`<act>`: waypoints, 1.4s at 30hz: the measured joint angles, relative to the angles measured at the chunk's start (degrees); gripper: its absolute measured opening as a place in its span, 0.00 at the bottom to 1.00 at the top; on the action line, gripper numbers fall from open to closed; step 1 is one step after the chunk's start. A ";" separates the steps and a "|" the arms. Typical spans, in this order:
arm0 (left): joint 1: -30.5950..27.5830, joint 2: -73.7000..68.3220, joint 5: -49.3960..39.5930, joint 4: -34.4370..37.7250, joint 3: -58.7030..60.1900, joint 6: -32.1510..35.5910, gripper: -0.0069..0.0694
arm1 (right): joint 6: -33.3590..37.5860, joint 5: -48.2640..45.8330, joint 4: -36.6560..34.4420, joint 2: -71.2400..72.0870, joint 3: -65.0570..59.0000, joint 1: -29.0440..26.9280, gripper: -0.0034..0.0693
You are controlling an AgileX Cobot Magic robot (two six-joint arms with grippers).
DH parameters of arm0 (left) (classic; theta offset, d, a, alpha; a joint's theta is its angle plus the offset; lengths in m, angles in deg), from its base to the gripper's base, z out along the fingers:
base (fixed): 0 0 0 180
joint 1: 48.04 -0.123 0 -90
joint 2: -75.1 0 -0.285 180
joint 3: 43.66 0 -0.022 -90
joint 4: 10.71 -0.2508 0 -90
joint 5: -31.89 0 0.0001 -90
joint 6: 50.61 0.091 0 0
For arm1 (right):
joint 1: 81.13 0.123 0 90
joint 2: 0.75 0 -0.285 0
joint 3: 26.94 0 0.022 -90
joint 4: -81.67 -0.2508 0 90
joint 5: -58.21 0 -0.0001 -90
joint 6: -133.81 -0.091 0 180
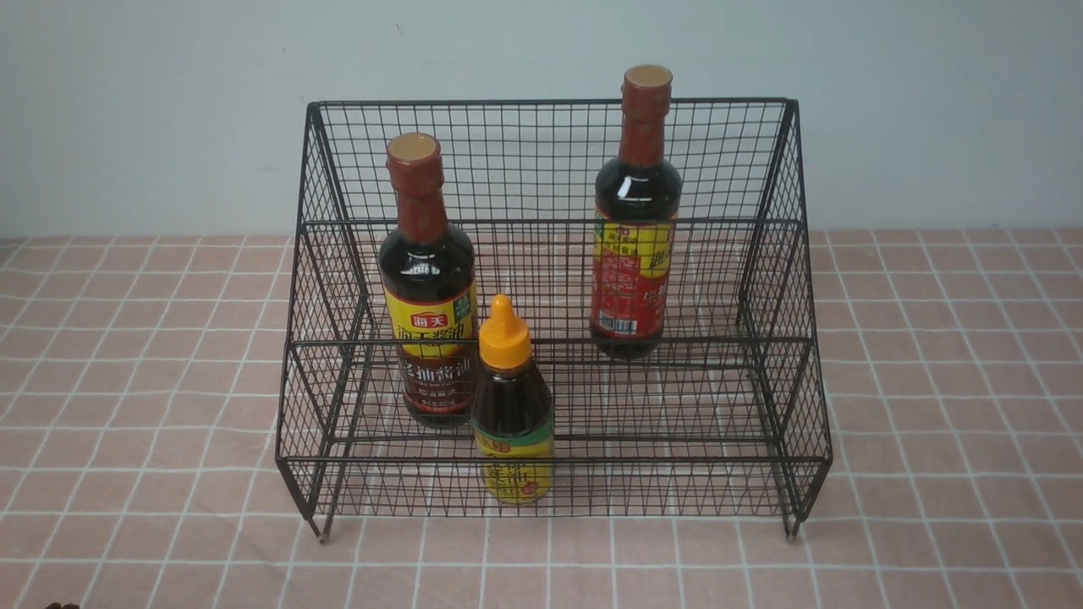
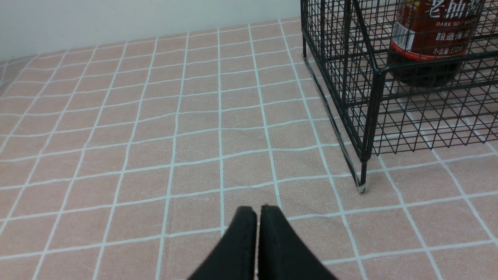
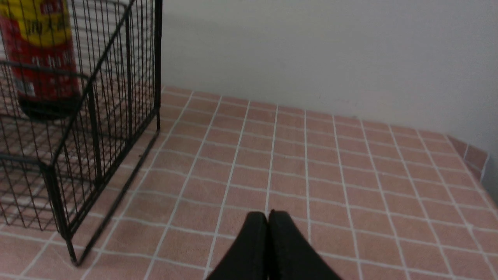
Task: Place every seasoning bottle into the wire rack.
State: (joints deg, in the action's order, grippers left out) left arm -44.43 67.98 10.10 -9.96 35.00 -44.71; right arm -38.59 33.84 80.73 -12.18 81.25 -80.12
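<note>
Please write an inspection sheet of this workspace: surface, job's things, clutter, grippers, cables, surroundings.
Surface: pink checked tablecloth, slightly wrinkled.
Job's things: black wire-mesh three-tier rack stands on the cloth. Tall yellow-and-brown label bottle stands upright on the middle tier, short orange-capped bottle on the lower tier; tall yellow-and-red label bottle stands upright on the upper tier. No bottle outside the rack.
Clutter: nothing seen.
Grippers: left gripper and right gripper shut, empty, over the cloth beside the rack.
Cables: nothing seen.
Surroundings: plain pale wall behind.
</note>
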 joint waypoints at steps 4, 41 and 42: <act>0.00 0.00 0.00 0.00 0.00 0.00 0.08 | -3.00 3.62 -1.99 3.53 -6.69 -2.27 0.03; 0.00 0.00 0.00 0.00 0.00 0.00 0.08 | -4.19 3.28 -2.14 4.32 -6.68 -4.56 0.03; 0.00 0.00 0.00 0.00 0.00 0.00 0.08 | -4.19 3.28 -2.14 4.32 -6.68 -4.56 0.03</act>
State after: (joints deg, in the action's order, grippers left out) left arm -44.43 67.98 10.10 -9.96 35.00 -44.71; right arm -42.78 37.11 78.59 -7.85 74.57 -84.67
